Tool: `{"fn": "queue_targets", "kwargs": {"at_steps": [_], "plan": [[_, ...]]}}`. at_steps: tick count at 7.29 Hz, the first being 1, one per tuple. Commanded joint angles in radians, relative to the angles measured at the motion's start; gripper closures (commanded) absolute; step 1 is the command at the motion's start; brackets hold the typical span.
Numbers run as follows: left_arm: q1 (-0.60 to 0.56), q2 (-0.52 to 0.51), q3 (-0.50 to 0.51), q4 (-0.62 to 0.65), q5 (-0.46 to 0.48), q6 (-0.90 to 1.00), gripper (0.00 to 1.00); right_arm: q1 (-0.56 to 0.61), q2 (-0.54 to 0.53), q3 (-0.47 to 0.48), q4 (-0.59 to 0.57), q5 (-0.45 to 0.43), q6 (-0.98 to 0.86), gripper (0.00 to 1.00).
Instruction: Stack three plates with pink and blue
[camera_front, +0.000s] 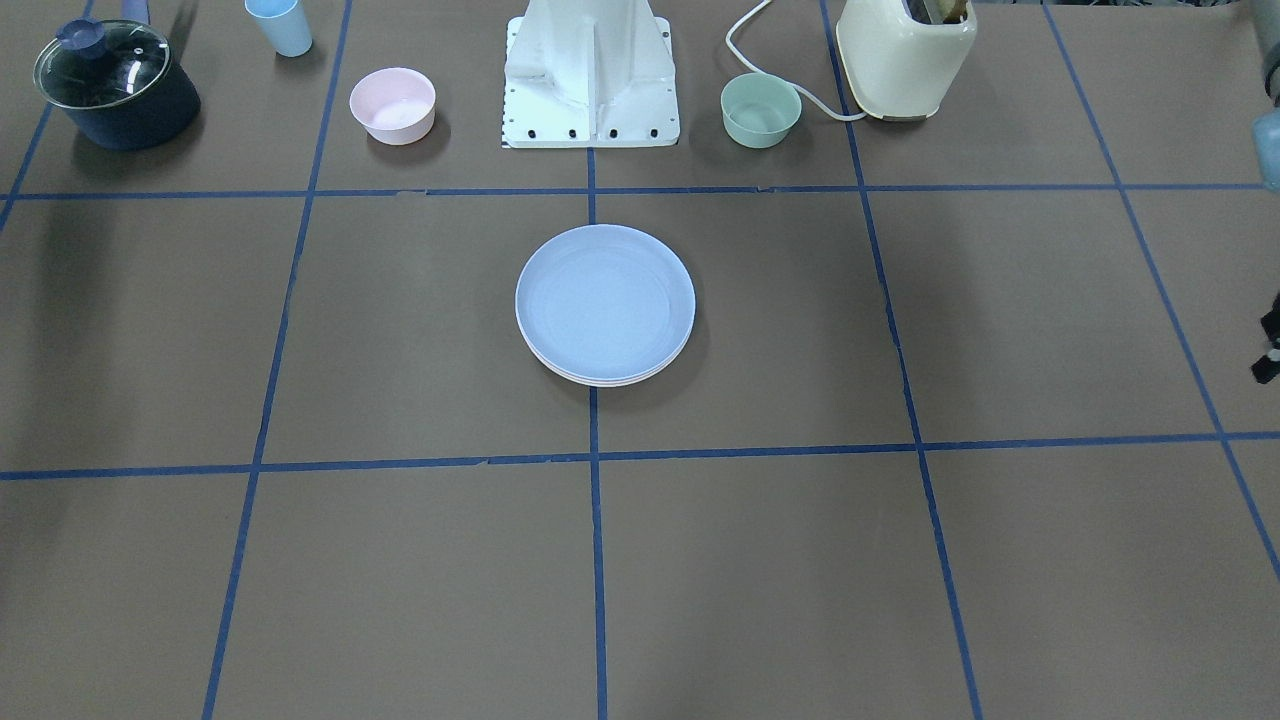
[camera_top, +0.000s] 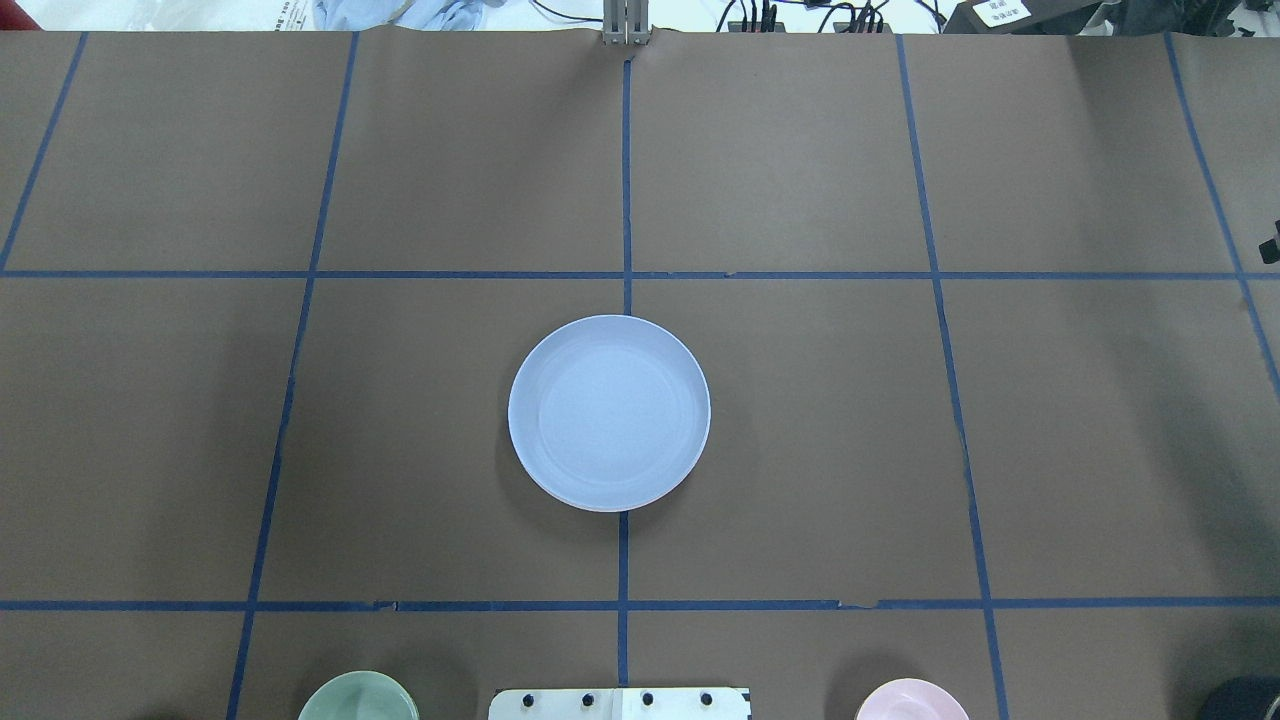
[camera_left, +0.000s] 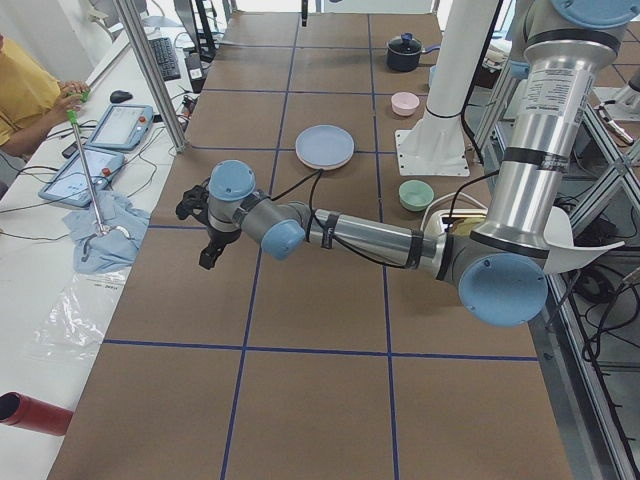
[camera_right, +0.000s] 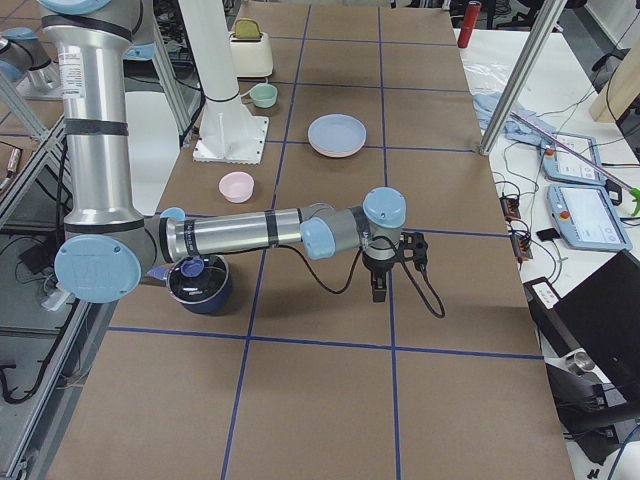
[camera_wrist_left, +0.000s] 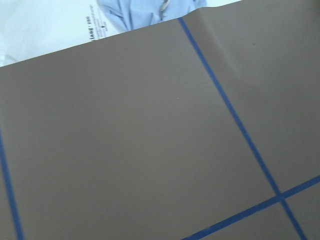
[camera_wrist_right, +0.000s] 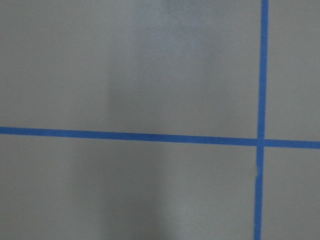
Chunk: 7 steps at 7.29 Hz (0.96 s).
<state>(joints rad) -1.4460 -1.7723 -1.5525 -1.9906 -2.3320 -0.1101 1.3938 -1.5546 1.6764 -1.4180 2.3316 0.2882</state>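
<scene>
Hovering over table: left gripper, right gripper, each well apart from blue plate topping stack; both open. Dark pot sitting back by right forearm.

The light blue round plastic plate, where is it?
Overhead view: the light blue plate lies centre-frame, over the central blue tape line, ahead of the white robot base.

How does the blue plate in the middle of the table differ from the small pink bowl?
Colour: the blue plate is light blue, the pink bowl pale pink.
Shape: the plate is wide and shallow, the bowl narrower and deeper.
Place: the plate lies on top of other plates at the middle of the table; the bowl stands alone near the robot's base.
Both are round, upright and empty.
</scene>
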Motion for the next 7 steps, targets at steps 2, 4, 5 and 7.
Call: {"fn": "queue_targets", "kwargs": {"at_steps": [2, 4, 5, 7], "plan": [[-0.042, 0.013, -0.001, 0.122, -0.001, 0.084, 0.00, 0.016, -0.006, 0.000, 0.001, -0.001, -0.032, 0.00], [-0.050, 0.063, -0.058, 0.113, -0.010, 0.084, 0.00, 0.011, 0.008, 0.009, -0.001, 0.005, -0.018, 0.00], [-0.050, 0.066, -0.060, 0.113, -0.012, 0.084, 0.00, 0.011, 0.013, 0.000, -0.002, 0.015, -0.024, 0.00], [-0.050, 0.066, -0.057, 0.112, -0.013, 0.087, 0.00, -0.002, 0.022, 0.023, -0.001, 0.078, -0.026, 0.00]]}}
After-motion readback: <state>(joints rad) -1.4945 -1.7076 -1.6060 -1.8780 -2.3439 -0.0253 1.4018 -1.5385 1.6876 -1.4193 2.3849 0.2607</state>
